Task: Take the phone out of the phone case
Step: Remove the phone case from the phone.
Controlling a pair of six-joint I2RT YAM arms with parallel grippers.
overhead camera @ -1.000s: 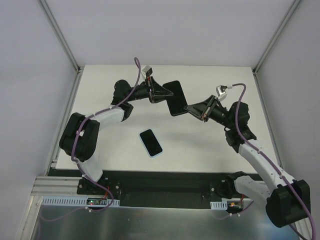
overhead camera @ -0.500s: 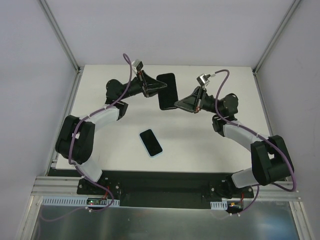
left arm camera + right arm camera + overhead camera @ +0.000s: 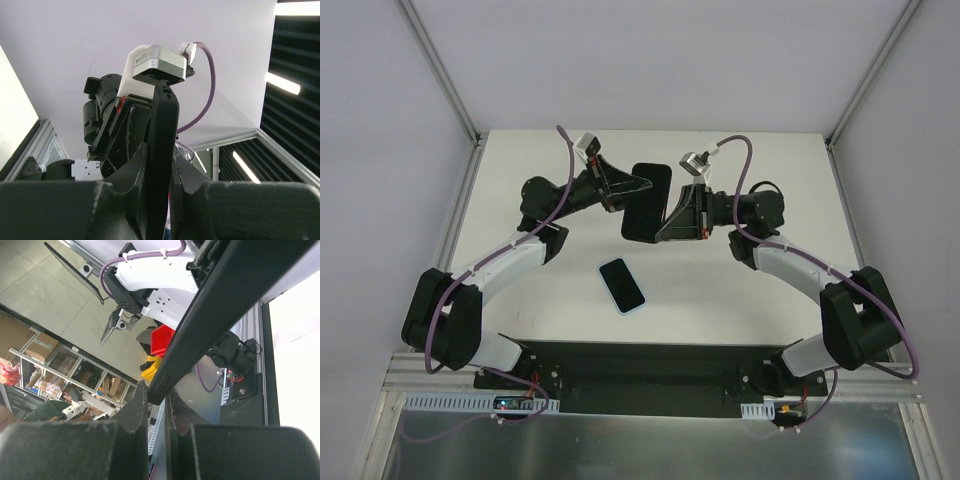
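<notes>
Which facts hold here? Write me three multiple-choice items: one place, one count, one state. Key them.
1. Where is the pale-rimmed phone?
A) on the table, between the two arms
B) on the floor
C) hanging from a cable

2. How many pairs of fingers clamp the black slab?
A) none
B) one
C) two

3. The black slab is
A) lying flat on the tabletop
B) held up in the air
C) leaning on a wall

Answers:
1 A, it lies flat on the white top with nothing touching it.
2 C, the left fingers and the right fingers each pinch an edge of it.
3 B, both wrist views show it edge-on against the room, not the tabletop.
</notes>
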